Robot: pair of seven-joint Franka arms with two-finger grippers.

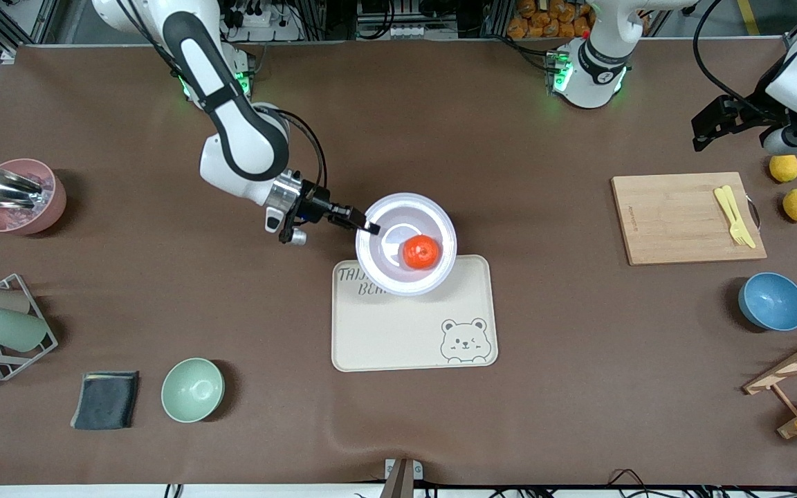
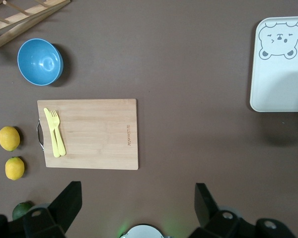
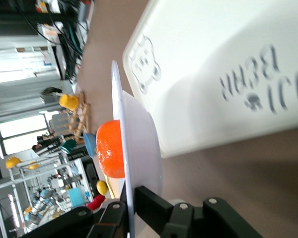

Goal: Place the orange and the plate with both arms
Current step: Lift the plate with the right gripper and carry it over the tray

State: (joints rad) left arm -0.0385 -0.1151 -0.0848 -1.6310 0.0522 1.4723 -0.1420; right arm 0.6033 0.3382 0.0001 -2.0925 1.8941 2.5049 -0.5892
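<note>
Gripping the rim of the plate (image 1: pixel 406 243) with its fingers closed tight, the right hand (image 1: pixel 369 227) holds the dish up above the tabletop (image 1: pixel 509 138), over the end of the cream bear-printed tray (image 1: pixel 414 315) that lies toward the robots' bases. In the right wrist view the plate (image 3: pixel 139 163) shows edge-on, clamped at its rim between the black fingers (image 3: pixel 144 201), with the tray (image 3: pixel 228 74) spread below it and clear of its underside. The orange (image 1: pixel 420 252) sits in the plate's shallow well, off centre toward the left arm's end of the tabletop; the right wrist view shows the orange (image 3: pixel 110 148) resting against the plate's inner surface. The left hand (image 1: pixel 720 123) waits in the air with its fingers spread wide and nothing between them, over the tabletop at the left arm's end, near the wooden cutting board (image 1: pixel 688 218). Its own wrist view looks down past the two fingers (image 2: pixel 64 206) onto that board (image 2: pixel 89 134), where a yellow fork and knife (image 2: pixel 54 132) lie together. Two lemons (image 2: pixel 10 151) lie just beside the board, a dark green fruit (image 2: pixel 23 210) near them, and a blue bowl (image 2: pixel 39 62) nearer to the front camera than the board.
</note>
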